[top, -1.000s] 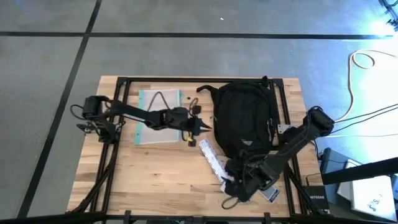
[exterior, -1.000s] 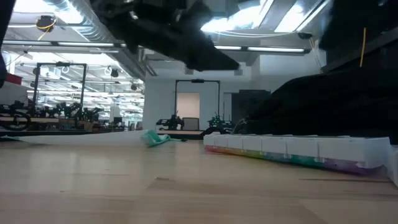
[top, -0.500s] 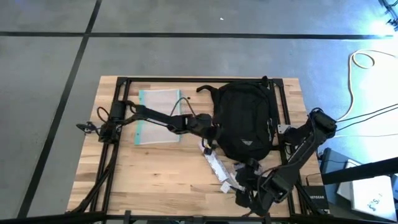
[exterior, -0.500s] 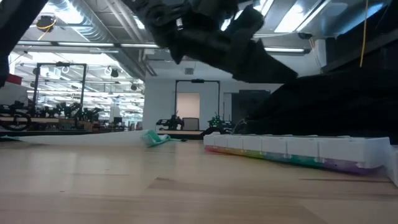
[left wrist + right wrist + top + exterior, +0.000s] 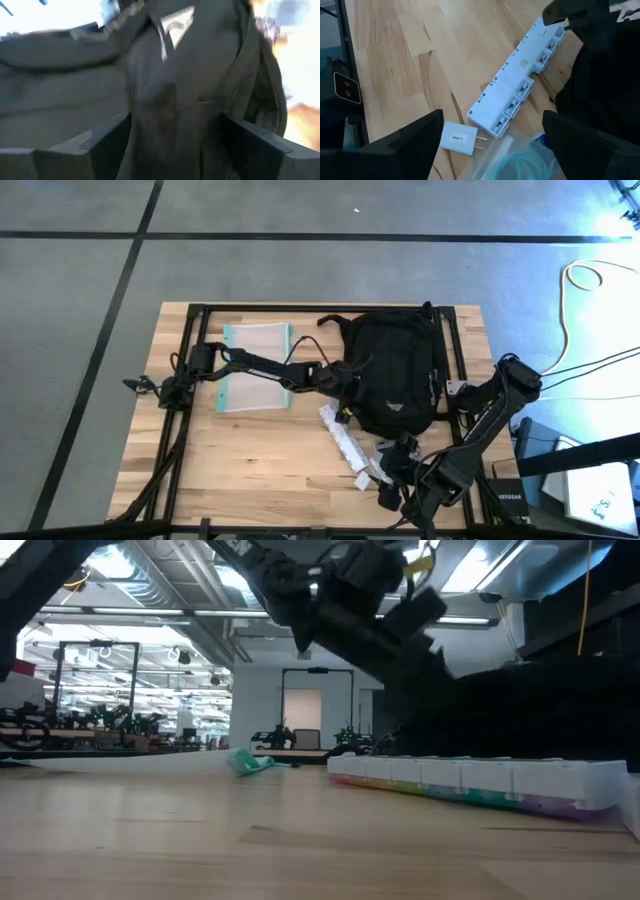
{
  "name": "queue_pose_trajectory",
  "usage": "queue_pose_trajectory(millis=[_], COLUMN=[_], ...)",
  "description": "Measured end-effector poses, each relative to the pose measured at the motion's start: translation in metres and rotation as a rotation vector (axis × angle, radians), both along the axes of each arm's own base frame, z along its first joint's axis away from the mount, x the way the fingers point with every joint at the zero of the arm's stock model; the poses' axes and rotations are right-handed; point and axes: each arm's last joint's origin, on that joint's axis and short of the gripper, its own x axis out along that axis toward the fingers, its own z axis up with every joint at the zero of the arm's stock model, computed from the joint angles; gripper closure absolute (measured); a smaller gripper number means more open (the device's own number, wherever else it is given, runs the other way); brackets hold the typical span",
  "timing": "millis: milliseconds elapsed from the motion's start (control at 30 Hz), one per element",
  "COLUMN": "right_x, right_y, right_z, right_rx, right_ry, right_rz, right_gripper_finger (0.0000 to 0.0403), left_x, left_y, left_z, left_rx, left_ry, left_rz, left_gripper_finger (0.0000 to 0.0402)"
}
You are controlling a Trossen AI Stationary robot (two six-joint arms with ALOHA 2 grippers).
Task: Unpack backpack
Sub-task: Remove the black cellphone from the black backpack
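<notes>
The black backpack (image 5: 395,370) lies flat on the table's far right half. My left gripper (image 5: 345,385) is at the backpack's left side, slanting down. It is open, and its fingers stand on either side of a ridge of black fabric (image 5: 170,100). My right gripper (image 5: 393,472) hovers open near the front edge, over a white pill organiser (image 5: 520,85) and a white plug adapter (image 5: 461,140). A clear teal-edged pouch (image 5: 255,367) lies flat at the far left. My left gripper comes at the backpack's left side (image 5: 165,125) slanting down from the table's left. Black fabric fills the gap between its open fingers. I cannot tell whether the fingers touch it.
A clear bag with a teal cable (image 5: 520,160) lies just below my right gripper, beside the backpack's near end. Black frame rails (image 5: 185,380) run along the table's left and far edges. Bare wood (image 5: 250,460) lies at the near left.
My left gripper has gone toward the table's right and down, from over the pouch's right edge to the backpack's left side, and has opened. My right arm has swung a little toward the near edge. The backpack has stayed where it was.
</notes>
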Motion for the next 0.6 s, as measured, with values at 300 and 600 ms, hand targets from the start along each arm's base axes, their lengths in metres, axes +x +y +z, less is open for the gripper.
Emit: queue_pose_trajectory(millis=[300, 600], right_x=[-0.009, -0.032], right_y=[0.009, 0.017], right_z=[-0.001, -0.011], right_rx=[0.062, 0.077], right_ry=[0.024, -0.019], right_rz=[0.01, -0.055], right_gripper_finger=[0.0079, 0.0079], left_x=[-0.002, -0.016], left_y=[0.011, 0.016], left_z=[0.006, 0.041], left_rx=[-0.122, -0.205], left_ry=[0.022, 0.049], left_rz=[0.051, 0.05], left_gripper_finger=[0.0369, 0.0393])
